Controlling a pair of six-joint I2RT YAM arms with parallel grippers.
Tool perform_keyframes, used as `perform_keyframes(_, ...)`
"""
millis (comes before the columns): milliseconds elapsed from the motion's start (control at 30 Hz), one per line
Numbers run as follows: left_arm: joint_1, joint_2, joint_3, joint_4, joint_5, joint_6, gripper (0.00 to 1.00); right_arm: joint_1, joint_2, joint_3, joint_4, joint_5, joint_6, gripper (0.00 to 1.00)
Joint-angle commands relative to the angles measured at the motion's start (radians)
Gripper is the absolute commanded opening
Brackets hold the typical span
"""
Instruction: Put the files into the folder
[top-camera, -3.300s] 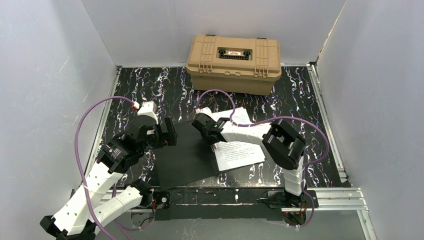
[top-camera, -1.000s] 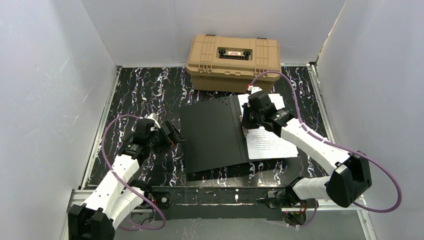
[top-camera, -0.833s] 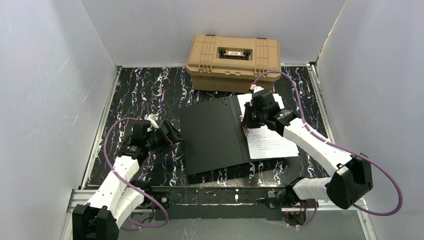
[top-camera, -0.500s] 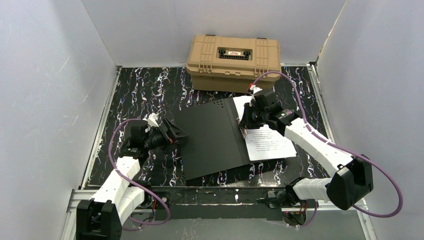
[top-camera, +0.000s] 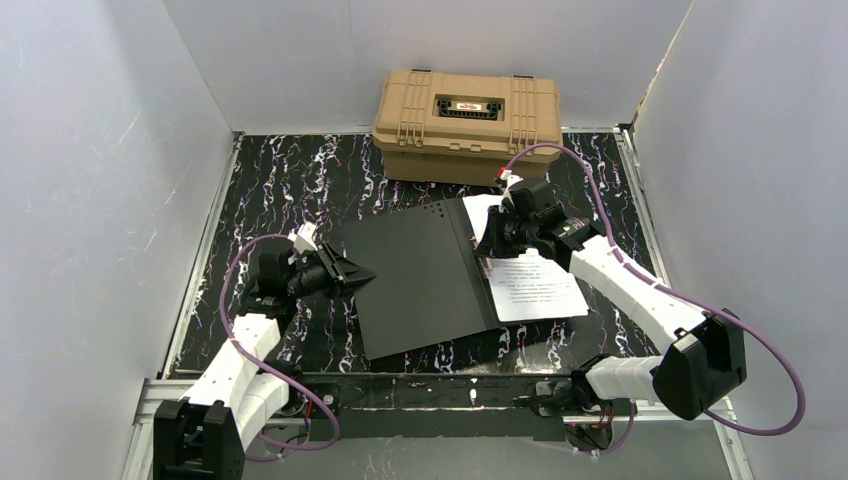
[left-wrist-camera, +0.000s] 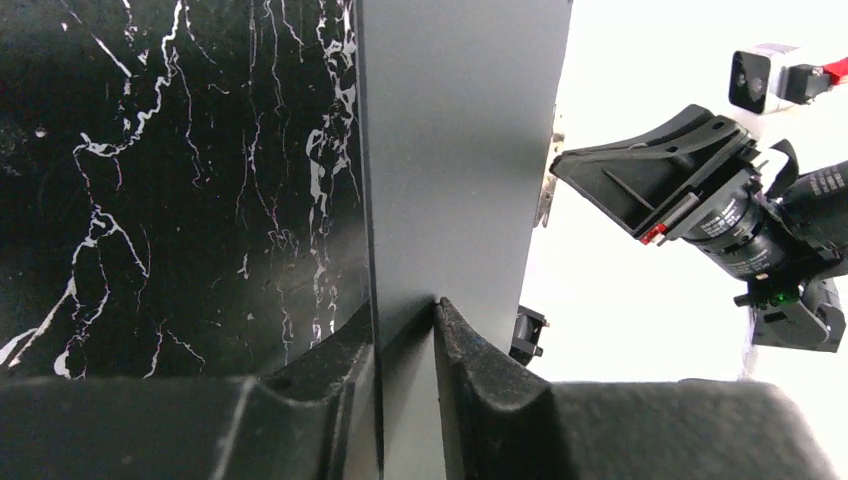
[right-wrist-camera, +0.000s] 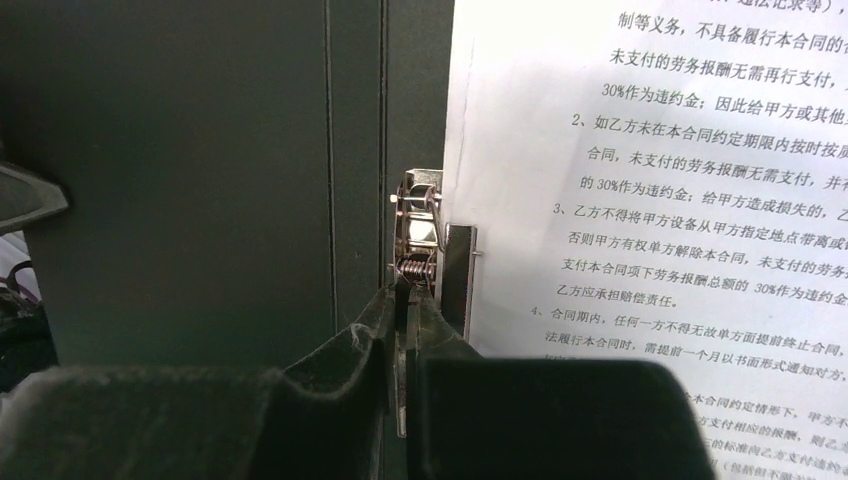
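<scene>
step: closing stage, by my read. Folder (top-camera: 420, 275) is held open above tabletop, black inside up; files (top-camera: 530, 285) sit on its R half, beside the spine.
L gripper (top-camera: 352, 270): at folder's L edge; wrist view shows jaws pinched on the thin black cover edge (left-wrist-camera: 405, 320), cover between the pads.
R gripper (top-camera: 492, 243): raised, at spine, near the far end of the sheets. Wrist view: jaws nearly together, clamped on the metal spring clip (right-wrist-camera: 418, 235) at the sheets' inner edge.
files: white sheets w/ dense print, roughly square to the folder; middle of L edge sits by the clip. Can't tell if the stack is under the clip bar.
next (judgement): L needs to lift the cover & swing it over toward the sheets; R should lower the folder, let go of the clip & clear out first, else cover lands on the arm. Thin edge could slip from the pads.
tabletop (top-camera: 280, 190): black w/ white marble-like veining, alu rail along the near edge.
room: plain white walls on 3 sides; tan hard case (top-camera: 466, 125) shut, at the back wall, well apart from both arms. Purple cables loop off each arm.
</scene>
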Motion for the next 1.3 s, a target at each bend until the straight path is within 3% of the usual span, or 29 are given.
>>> perform_keyframes(0, 0.006, -0.022, 0.017, -0.004, 0.05, -0.008, 0.14, -0.005, -0.019, 0.008, 0.086, -0.032, 0.015, 0.01)
perform_keyframes(67, 0.006, -0.03, 0.018, -0.007, 0.053, -0.012, 0.01, -0.005, -0.015, 0.0, 0.091, -0.033, 0.016, 0.01)
perform_keyframes(100, 0.006, -0.035, 0.02, -0.011, 0.053, -0.014, 0.0, -0.005, -0.012, -0.005, 0.096, -0.037, 0.016, 0.01)
perform_keyframes(433, 0.007, -0.059, 0.091, -0.145, 0.047, 0.028, 0.0, 0.001, 0.041, -0.027, 0.109, -0.084, 0.014, 0.01)
perform_keyframes(633, 0.007, -0.064, 0.167, -0.311, -0.014, 0.127, 0.0, 0.002, 0.052, -0.007, 0.061, -0.026, -0.016, 0.39)
perform_keyframes(733, 0.007, -0.062, 0.2, -0.379, -0.033, 0.17, 0.0, 0.002, 0.047, -0.006, 0.049, 0.03, -0.024, 0.54)
perform_keyframes(1033, 0.007, -0.018, 0.366, -0.661, -0.117, 0.363, 0.0, 0.002, 0.046, -0.029, 0.022, 0.225, -0.059, 0.77)
perform_keyframes(1267, 0.007, 0.018, 0.504, -0.857, -0.235, 0.483, 0.0, 0.003, 0.084, -0.095, 0.046, 0.281, -0.067, 0.84)
